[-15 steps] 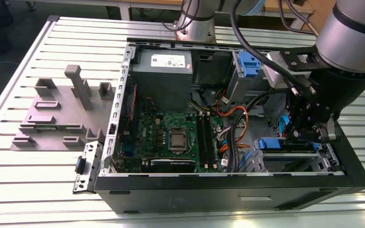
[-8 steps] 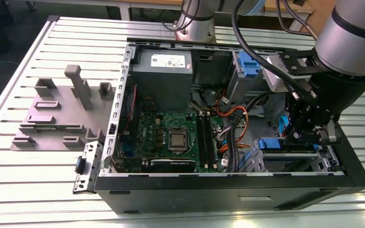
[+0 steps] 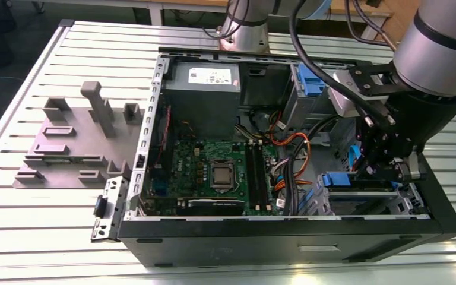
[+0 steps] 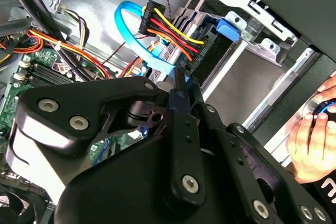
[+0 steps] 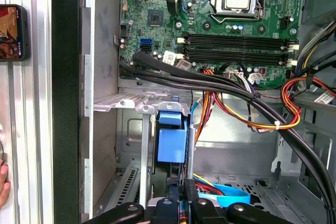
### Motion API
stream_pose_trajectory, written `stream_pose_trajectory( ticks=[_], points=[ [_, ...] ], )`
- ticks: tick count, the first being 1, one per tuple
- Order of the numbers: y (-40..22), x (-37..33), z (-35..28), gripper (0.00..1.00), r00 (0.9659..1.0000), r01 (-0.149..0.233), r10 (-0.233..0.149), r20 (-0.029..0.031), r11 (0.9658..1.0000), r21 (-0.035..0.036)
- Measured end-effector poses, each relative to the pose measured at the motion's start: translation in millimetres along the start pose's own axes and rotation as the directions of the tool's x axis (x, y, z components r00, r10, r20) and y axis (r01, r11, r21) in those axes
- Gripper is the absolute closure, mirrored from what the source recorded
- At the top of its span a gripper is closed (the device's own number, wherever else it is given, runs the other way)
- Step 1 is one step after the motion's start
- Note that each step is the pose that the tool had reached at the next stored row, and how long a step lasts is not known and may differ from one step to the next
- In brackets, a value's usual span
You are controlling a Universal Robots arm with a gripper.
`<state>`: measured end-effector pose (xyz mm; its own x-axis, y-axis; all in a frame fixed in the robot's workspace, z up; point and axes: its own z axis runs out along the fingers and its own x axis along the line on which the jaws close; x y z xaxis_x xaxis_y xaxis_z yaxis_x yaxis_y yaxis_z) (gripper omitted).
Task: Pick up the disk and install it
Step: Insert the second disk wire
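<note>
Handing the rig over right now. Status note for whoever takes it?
The end effector is down in the case's lower drive bay and looks shut on the disk's blue bracket.
Disk: in that bay, at the exterior view's right.
Done: disk gripped, inside the bay.
Left: full seating cannot be confirmed; not released.
A person's hand is just outside the case wall.

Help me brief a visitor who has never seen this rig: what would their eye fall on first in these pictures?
Probably the open computer case on the slatted table, with its green motherboard bared in the middle. Next, the silver arm reaching in at the exterior view's right, its gripper down by the disk in its blue bracket. Red and yellow cables and a person's hand stand out in the second wrist view.
</note>
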<state>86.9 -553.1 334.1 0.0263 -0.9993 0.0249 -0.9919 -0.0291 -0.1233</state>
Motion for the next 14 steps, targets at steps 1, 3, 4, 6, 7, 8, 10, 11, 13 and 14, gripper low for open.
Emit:
stream_pose_trajectory(
  ticks=[1, 3, 4, 6, 7, 8, 10, 11, 13, 14],
  points=[
    [0.0, 0.1, 0.2, 0.84, 1.0000, 0.000, 0.000, 0.0001, 1.0000, 0.0000],
    [0.0, 0.2, 0.4, 0.84, 1.0000, 0.000, 0.000, 0.0002, 1.0000, 0.0001],
    [0.1, 0.2, 0.5, 0.84, 1.0000, 0.000, 0.000, 0.0002, 1.0000, 0.0000],
    [-0.6, 0.6, 0.6, 0.84, 1.0000, 0.000, 0.000, 0.0003, 1.0000, 0.0000],
    [-0.7, 0.6, 0.6, 0.84, 1.0000, 0.000, 0.000, 0.0005, 1.0000, 0.0000],
    [-0.8, 0.7, 0.7, 0.84, 1.0000, 0.000, 0.000, 0.0009, 1.0000, 0.0001],
    [-0.8, 0.8, 1.1, 0.84, 1.0000, 0.000, 0.000, 0.0021, 1.0000, 0.0001],
    [-0.8, 0.9, 1.4, 0.84, 1.0000, 0.000, 0.000, 0.0029, 1.0000, 0.0001],
    [-0.8, 1.1, 2.1, 0.84, 1.0000, -0.001, 0.001, 0.0049, 1.0000, 0.0002],
    [-0.7, 1.2, 2.4, 0.84, 1.0000, -0.001, 0.001, 0.0062, 1.0000, 0.0002]
  ],
)
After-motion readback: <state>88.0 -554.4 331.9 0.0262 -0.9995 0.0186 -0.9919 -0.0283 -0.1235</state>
